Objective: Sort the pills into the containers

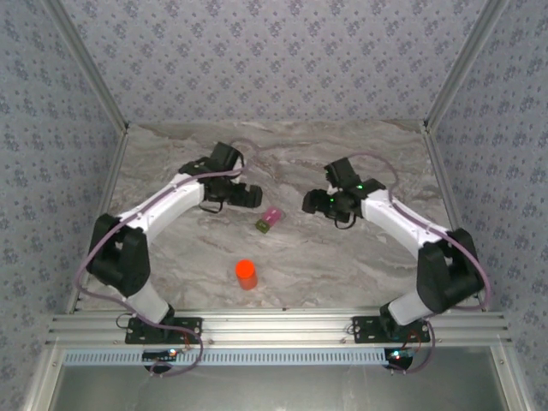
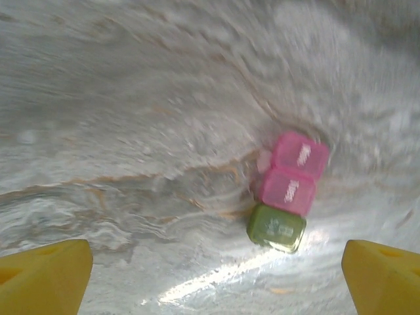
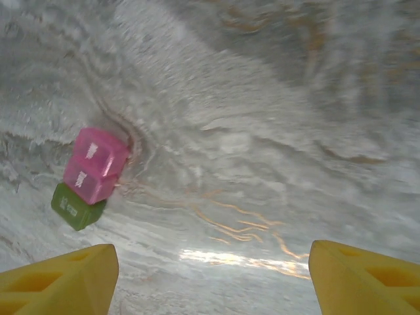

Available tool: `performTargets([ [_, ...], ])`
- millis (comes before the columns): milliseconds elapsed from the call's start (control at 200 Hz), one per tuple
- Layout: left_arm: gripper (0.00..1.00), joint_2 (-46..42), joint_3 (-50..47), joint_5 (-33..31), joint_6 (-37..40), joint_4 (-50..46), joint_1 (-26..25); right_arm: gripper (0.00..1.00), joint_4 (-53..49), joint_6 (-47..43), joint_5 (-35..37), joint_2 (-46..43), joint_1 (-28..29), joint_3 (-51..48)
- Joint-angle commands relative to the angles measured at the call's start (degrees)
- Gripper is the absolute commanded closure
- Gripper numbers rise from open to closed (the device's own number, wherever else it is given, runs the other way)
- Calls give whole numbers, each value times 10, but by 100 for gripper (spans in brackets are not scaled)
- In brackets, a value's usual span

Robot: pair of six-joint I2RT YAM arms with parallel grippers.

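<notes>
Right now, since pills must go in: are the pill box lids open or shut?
Shut: all three printed lids lie flat on the pill box.

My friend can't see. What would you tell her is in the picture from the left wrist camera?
A tiny pill box, two pink compartments and one olive-green in a row, lies on a grey marbled table. Two yellow fingers stand wide apart at the bottom corners, holding nothing.
</notes>
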Motion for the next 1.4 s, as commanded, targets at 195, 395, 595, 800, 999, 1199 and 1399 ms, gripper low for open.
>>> performTargets([
  [195,10,112,63,21,144,-84,-64,18,11,24,1,-30,-41,-54],
  [395,13,149,71,39,148,-58,-74,19,47,27,-21,-29,-44,-83],
  [595,14,165,73,49,147,-43,-74,19,62,30,-24,-16,-48,-94],
  [800,17,176,70,56,145,-30,-74,19,68,33,-25,-11,-49,-97],
  [999,24,189,71,60,146,-26,-74,20,67,33,-25,-11,-50,-98],
  [1199,27,196,69,60,143,-24,-74,20,68,33,-26,-11,-50,-101],
  [1399,31,200,66,55,140,-22,-74,20,68,34,-26,-11,-51,-103],
])
